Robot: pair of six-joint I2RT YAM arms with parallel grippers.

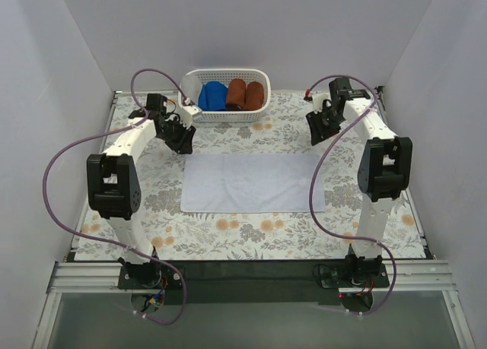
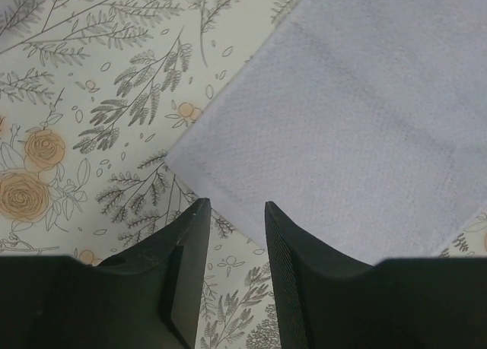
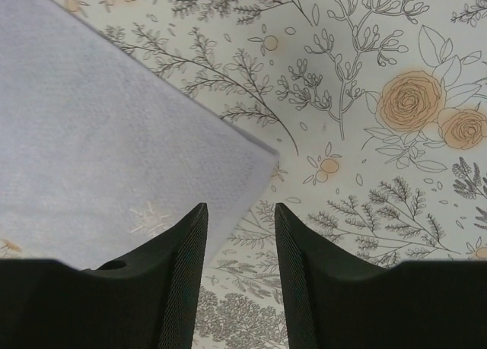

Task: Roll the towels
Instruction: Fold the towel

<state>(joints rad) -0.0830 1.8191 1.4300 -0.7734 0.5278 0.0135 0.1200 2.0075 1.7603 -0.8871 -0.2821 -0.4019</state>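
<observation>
Floral table cover. Pale lavender towel lies flat at centre. White basket at far edge. Left gripper by towel's far-left corner, right gripper by far-right corner; both part-open, holding nothing.

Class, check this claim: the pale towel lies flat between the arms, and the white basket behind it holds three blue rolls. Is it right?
Not quite. The top external view shows the basket holding one blue roll and two rust-brown rolls; the pale towel does lie flat.
</observation>
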